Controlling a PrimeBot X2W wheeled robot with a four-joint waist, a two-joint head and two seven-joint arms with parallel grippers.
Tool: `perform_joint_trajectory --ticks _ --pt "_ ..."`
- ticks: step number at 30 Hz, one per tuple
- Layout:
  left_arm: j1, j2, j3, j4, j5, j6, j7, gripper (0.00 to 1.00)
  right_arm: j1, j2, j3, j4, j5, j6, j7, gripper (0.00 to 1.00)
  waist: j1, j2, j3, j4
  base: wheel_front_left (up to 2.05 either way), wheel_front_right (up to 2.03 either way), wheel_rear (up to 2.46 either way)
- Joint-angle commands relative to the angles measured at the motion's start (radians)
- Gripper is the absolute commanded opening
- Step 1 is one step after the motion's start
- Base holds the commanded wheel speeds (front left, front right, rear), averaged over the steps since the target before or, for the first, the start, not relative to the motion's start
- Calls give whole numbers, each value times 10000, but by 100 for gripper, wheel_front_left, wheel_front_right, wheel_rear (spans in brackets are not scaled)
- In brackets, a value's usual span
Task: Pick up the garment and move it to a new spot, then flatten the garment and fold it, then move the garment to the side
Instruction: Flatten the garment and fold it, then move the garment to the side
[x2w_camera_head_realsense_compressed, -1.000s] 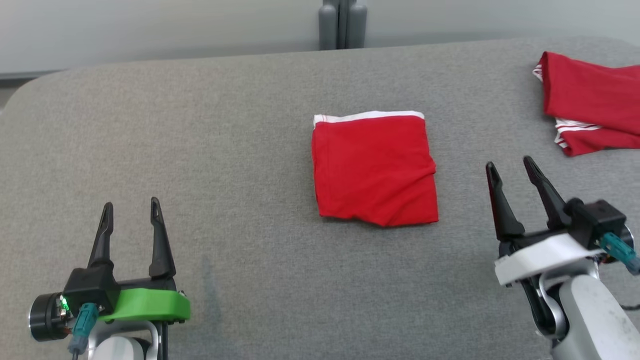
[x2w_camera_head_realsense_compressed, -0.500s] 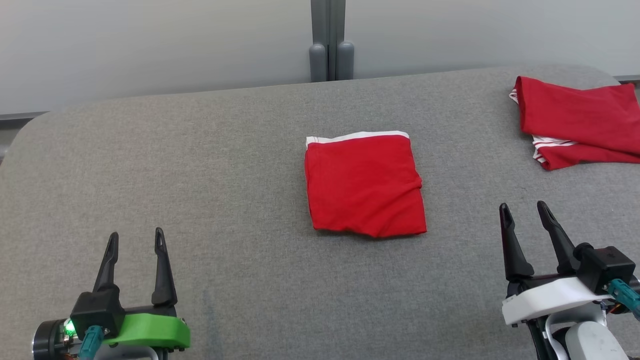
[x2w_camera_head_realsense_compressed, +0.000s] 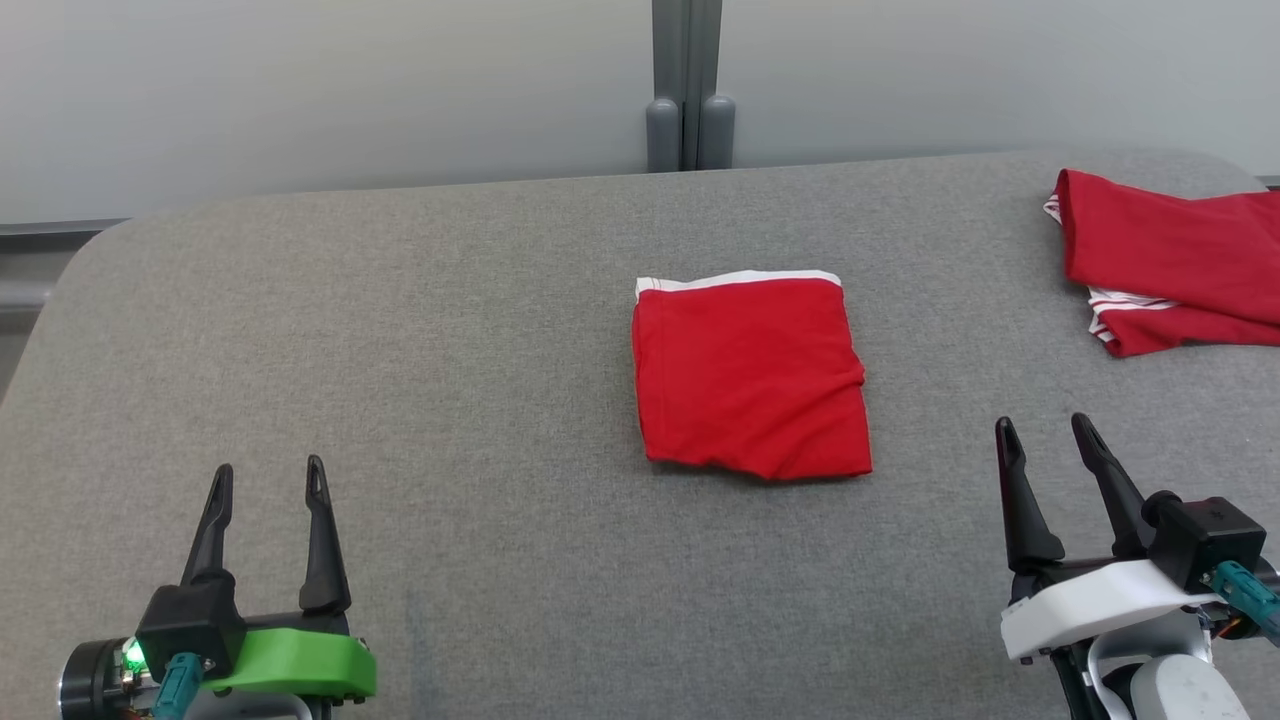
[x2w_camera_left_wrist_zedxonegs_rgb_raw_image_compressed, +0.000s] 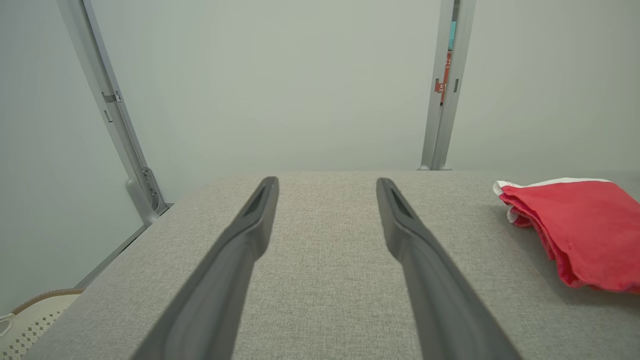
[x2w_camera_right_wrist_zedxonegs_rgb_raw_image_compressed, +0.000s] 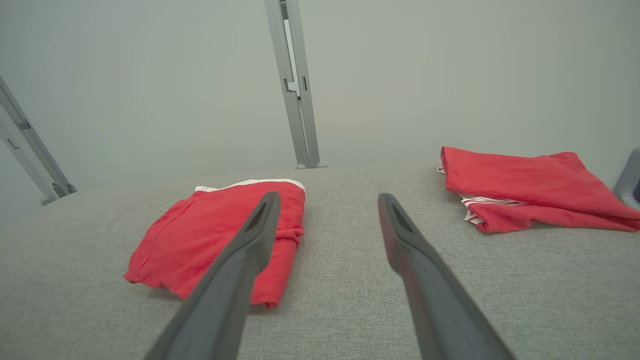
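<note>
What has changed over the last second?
The head camera shifted, moving the whole view. The right gripper drew back toward the robot, the left gripper slightly. Nothing grasped or released; fingers stay open. The folded red garment and the other red garment lie unmoved.

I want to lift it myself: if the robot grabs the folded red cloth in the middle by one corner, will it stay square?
Probably not. The folded red cloth looks thin and soft, with layered, wrinkled edges, so it would likely droop and unfold. Pushed, it might bunch up rather than slide, since the grey table cover looks rough.
</note>
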Motion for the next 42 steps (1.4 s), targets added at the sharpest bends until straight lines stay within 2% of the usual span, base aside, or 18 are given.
perform_joint_trajectory --ticks 1,16,24,33,42 --pt "-28 92 -8 2 10 51 -29 100 158 17 28 -57 -106 -2 56 100 0 -1 25 12 0 0 0" --pt "84 137 -12 -41 -142 167 -29 100 -15 -40 338 35 -44 -2 64 100 0 -1 151 24 0 0 0" --pt "-293 104 -123 -137 -181 219 -28 100 -1624 -451 1212 566 -76 -2 24 100 0 -1 505 84 0 0 0" --pt "-842 16 -441 -215 -261 328 -28 100 -4428 -1013 1767 2303 8 -2 74 100 0 -1 1308 573 0 0 0" --pt "-1300 -47 -835 -321 -408 541 -28 100 -5725 -1334 2026 4727 379 -3 -52 100 0 -1 2113 1003 0 0 0"
